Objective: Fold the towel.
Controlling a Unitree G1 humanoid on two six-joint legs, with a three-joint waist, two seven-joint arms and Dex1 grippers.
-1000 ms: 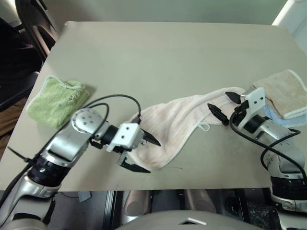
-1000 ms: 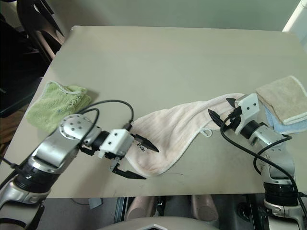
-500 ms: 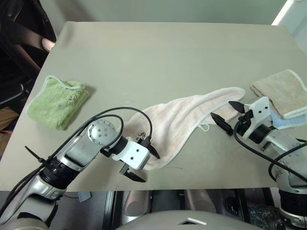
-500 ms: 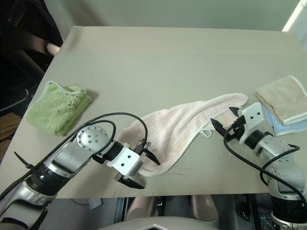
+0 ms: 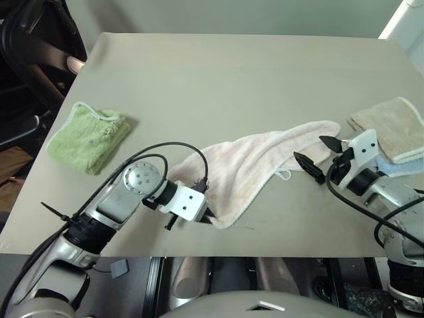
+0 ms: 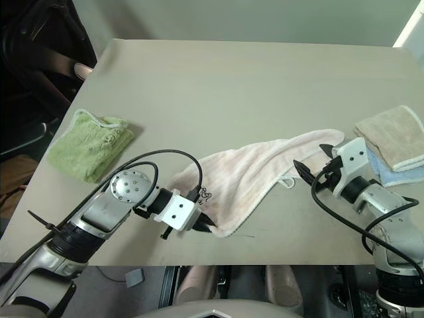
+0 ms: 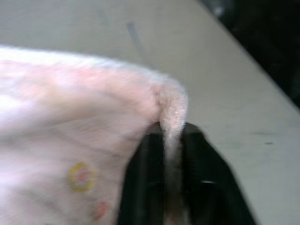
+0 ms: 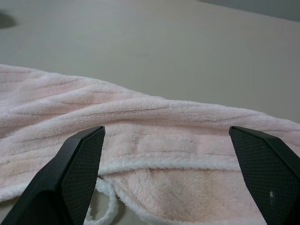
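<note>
The pale pinkish-white terry towel [image 5: 258, 162] lies crumpled across the grey tabletop [image 5: 225, 79]. The left hand [image 6: 207, 224] pinches its near corner; the right hand [image 5: 317, 154] hovers spread by its far end.

A beige table [image 5: 232, 86] with rounded corners takes up most of the scene; faint scuffs are seen on its top. A pale wall [image 5: 232, 14] runs behind its far edge at 12 o'clock. Strong light is noted at 1 o'clock, at the upper corner [image 5: 401, 16]. Dark furniture, perhaps a chair [image 5: 33, 53], stands at 10 o'clock. Grey floor [image 5: 132, 275] is glimpsed below the near edge at 6 o'clock.
</note>
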